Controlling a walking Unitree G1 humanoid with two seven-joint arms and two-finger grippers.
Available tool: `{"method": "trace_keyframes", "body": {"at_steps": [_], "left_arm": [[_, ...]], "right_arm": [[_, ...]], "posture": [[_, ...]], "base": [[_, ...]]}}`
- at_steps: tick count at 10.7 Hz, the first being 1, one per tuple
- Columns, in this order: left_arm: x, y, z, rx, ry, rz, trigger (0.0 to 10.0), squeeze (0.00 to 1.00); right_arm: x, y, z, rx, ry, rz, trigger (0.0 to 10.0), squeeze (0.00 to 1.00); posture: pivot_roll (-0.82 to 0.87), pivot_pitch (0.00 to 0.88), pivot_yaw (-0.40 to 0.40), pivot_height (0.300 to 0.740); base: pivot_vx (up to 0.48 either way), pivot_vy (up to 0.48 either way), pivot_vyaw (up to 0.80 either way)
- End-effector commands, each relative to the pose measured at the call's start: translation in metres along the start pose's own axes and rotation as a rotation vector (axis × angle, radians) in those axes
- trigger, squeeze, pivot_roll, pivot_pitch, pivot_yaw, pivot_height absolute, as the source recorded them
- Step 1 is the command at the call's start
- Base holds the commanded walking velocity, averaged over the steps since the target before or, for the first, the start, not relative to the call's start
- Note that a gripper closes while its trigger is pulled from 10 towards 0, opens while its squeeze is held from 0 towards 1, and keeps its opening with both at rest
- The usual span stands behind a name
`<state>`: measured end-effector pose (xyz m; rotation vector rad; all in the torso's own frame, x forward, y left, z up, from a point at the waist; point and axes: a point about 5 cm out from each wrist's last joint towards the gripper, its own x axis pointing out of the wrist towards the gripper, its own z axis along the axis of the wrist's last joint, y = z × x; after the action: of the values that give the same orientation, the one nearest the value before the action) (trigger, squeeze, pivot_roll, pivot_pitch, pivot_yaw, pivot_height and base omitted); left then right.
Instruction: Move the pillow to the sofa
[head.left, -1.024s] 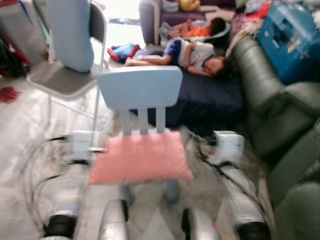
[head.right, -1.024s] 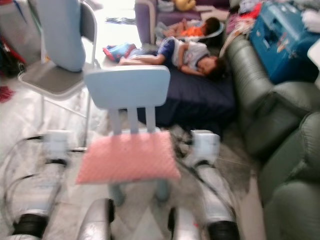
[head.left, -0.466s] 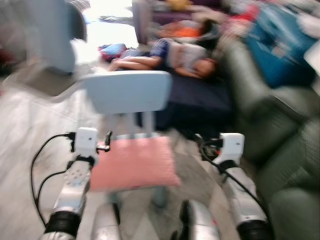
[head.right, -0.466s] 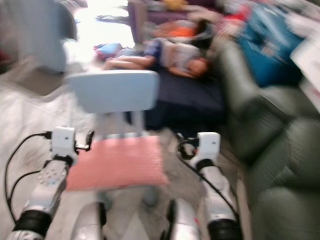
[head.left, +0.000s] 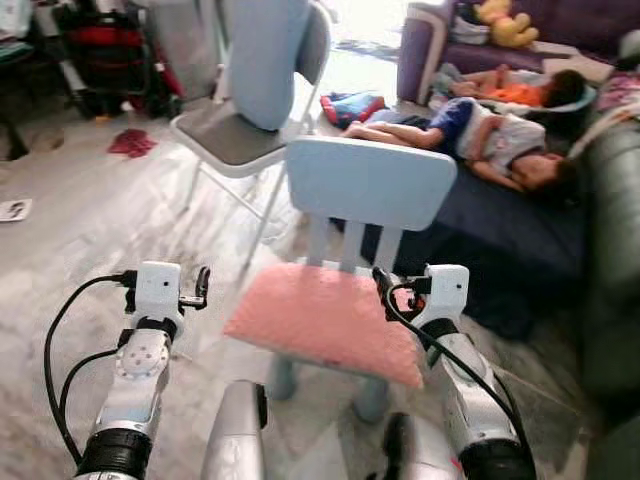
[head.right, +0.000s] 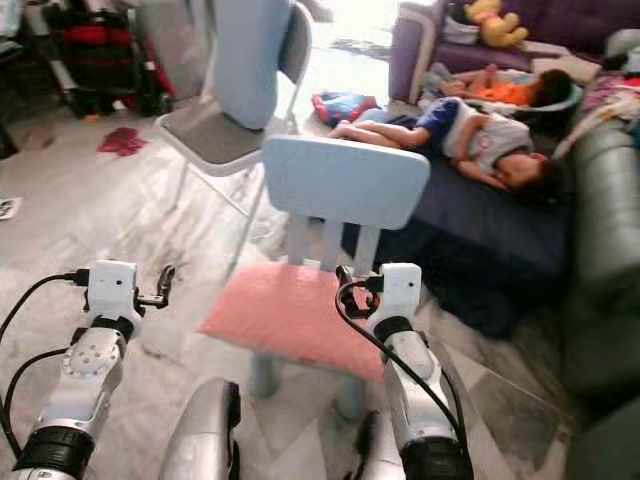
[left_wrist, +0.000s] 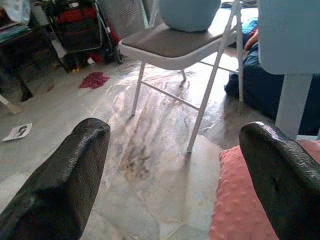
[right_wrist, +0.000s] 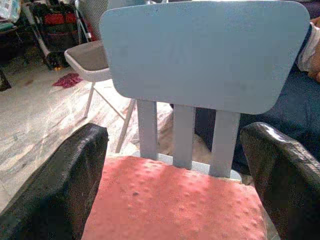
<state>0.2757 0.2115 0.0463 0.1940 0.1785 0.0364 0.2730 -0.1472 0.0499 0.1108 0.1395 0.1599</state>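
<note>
A pink dimpled pillow (head.left: 318, 320) lies flat on the seat of a small light-blue child's chair (head.left: 370, 185) right in front of me. My left gripper (head.left: 200, 286) hovers just off the pillow's left edge, open, with bare floor between its fingers (left_wrist: 75, 175). My right gripper (head.left: 384, 292) is over the pillow's front right part, open, its fingers (right_wrist: 75, 180) spread wide with nothing between them. The dark green leather sofa (head.left: 612, 250) stands along the right edge.
A grey folding chair (head.left: 232, 140) with a pale blue cushion stands behind on the left. Two people lie on a dark blue mattress (head.left: 500, 215) beside the sofa. A purple sofa (head.left: 425, 45) and a red-black stroller (head.left: 105, 45) are at the back. Marble floor (head.left: 90, 230) is open to the left.
The camera has swung left, so the sofa has slid to the right edge and the picture is sharp. Both arms stay either side of the pillow.
</note>
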Motion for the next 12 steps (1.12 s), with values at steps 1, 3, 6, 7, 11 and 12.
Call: {"method": "trace_keyframes", "body": {"at_steps": [1,3,6,7,11,12], "left_arm": [[0.0015,-0.0022,0.002,0.005,-0.002,-0.009,10.0,0.0],[0.0019,-0.0039,0.0015,0.003,0.001,-0.015,10.0,0.0],[0.0019,-0.005,0.0005,0.005,0.007,-0.017,10.0,0.0],[0.002,-0.0054,0.0004,0.005,0.008,-0.018,10.0,0.0],[0.0028,-0.0059,0.0012,0.01,0.004,-0.015,10.0,0.0],[0.0031,-0.0056,0.0017,0.016,0.0,-0.014,10.0,0.0]], "right_arm": [[0.0001,-0.0045,0.0019,0.007,-0.006,-0.019,10.0,0.0],[0.0003,-0.0047,0.0018,0.009,-0.003,-0.017,10.0,0.0],[0.0006,-0.0054,0.0016,0.011,-0.001,-0.017,10.0,0.0],[0.0008,-0.0056,0.0015,0.012,0.0,-0.017,10.0,0.0],[0.0019,-0.0054,0.0018,0.016,0.001,-0.016,10.0,0.0],[0.0024,-0.0052,0.0017,0.017,0.002,-0.015,10.0,0.0]], "posture": [[-0.01,0.002,-0.034,0.621],[-0.01,0.004,-0.035,0.597],[-0.01,0.004,-0.035,0.537],[-0.01,0.004,-0.034,0.517],[-0.01,0.004,-0.036,0.508],[-0.01,0.004,-0.035,0.508]], "base": [[0.0,0.0,0.0],[0.0,0.0,0.0],[0.0,0.0,0.0],[0.0,0.0,0.0],[0.0,0.0,0.0],[0.0,0.0,0.0]]}}
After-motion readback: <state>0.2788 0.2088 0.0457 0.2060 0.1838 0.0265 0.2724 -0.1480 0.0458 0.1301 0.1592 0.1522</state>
